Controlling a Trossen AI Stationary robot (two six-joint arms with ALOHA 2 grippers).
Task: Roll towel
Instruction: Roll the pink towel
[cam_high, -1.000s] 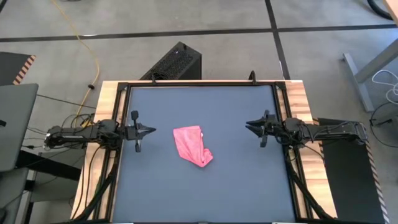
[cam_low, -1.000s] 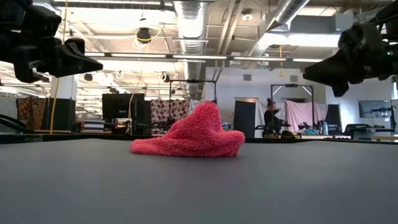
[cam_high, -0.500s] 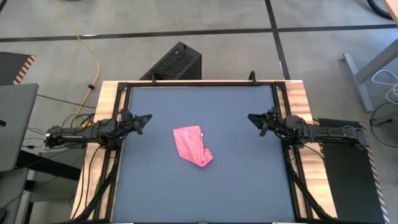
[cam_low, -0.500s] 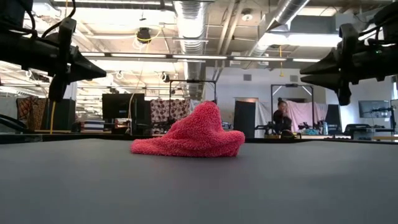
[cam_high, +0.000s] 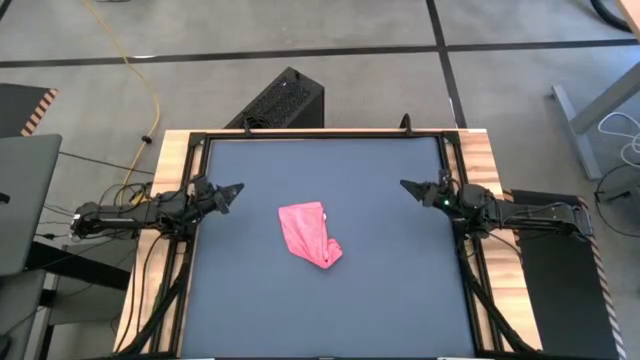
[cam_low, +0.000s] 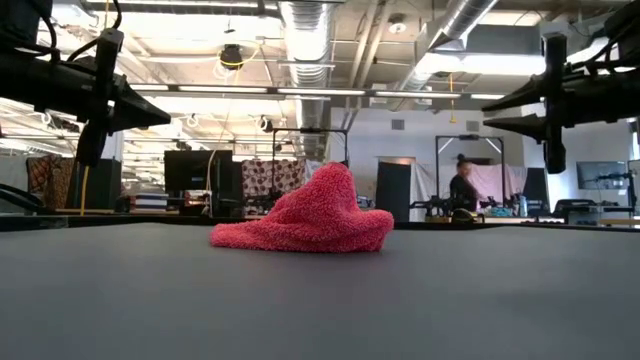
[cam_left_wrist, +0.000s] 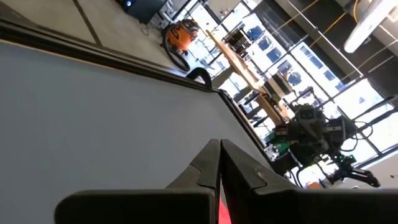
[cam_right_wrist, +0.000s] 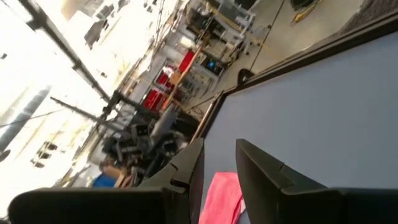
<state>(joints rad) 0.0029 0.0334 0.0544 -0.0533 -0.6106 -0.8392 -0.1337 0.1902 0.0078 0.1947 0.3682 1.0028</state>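
Note:
The pink towel (cam_high: 308, 233) lies crumpled in a loose heap on the dark grey mat (cam_high: 330, 310), near its middle. In the low view the towel (cam_low: 310, 222) rises to a peak, and its flat edge rests on the mat. My left gripper (cam_high: 236, 188) hovers shut at the mat's left edge, pointing level toward the towel. My right gripper (cam_high: 404, 185) hovers at the mat's right edge, also level, with its fingers apart and nothing between them. The right wrist view shows the towel (cam_right_wrist: 221, 194) far off through that gap.
Wooden rails (cam_high: 168, 160) run along both sides of the mat. A black box (cam_high: 285, 97) stands on the floor beyond the far edge, and a laptop (cam_high: 25, 200) sits off to the left. In the low view, a person (cam_low: 462, 190) is far back in the room.
Both grippers have rolled about their own pointing lines and swung their tips a little toward the table's far edge, while staying at the mat's sides. The towel has not moved.

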